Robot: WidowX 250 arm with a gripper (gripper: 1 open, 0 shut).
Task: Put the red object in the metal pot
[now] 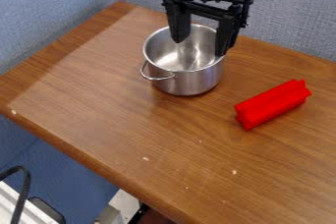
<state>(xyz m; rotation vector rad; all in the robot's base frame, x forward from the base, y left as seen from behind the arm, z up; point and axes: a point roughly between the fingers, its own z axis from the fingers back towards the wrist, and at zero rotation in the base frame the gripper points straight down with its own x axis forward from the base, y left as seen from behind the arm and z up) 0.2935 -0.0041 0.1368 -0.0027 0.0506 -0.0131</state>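
From my seat, the block (272,104) is the nearer piece, lying flat and slantwise on the bare wood right of the pot in my view, its long side exposed, so I judge it should take a grip across its width. Beyond it, the pot (186,66) stands upright on the table (125,130), mouth up and ready to receive, its loop handle facing out to the side. Above and slightly behind the mouth hangs my gripper (201,37), fingers spread apart with nothing between them. Parked there, it looks lined up for a drop, but I need to fetch the block first.
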